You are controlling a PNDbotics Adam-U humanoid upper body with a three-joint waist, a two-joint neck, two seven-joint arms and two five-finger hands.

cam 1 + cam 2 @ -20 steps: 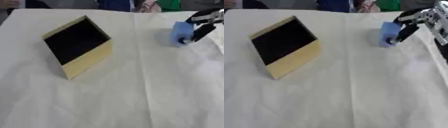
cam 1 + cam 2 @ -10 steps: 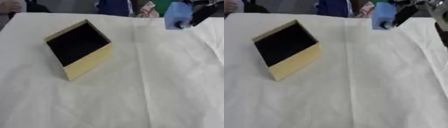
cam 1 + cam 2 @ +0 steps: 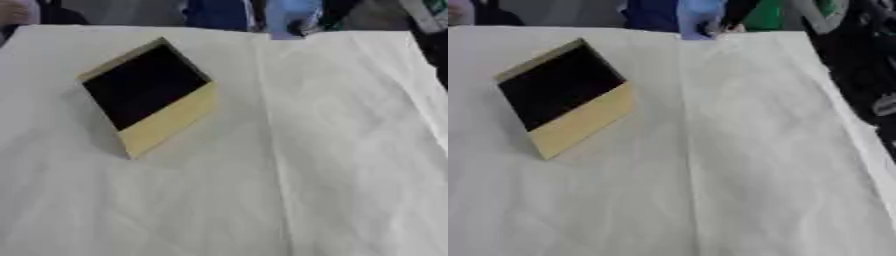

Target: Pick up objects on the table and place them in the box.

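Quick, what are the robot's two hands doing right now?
Left hand: not in view.
Right hand: at the top edge, shut on the light blue object, held up over the table's far edge.

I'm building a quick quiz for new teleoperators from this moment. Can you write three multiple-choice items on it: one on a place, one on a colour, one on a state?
1. Where does the box stand on the white cloth?
A. left of the middle
B. at the right edge
C. at the near edge

2. What colour is the object held up at the top of the view?
A. red
B. light blue
C. yellow

3. How is the box's inside?
A. packed full
B. closed by a lid
C. open, dark, nothing seen in it

Key:
1 A, the box sits in the left half of both eye views.
2 B, the object by the right hand is light blue.
3 C, the opening faces up and shows only its black lining.
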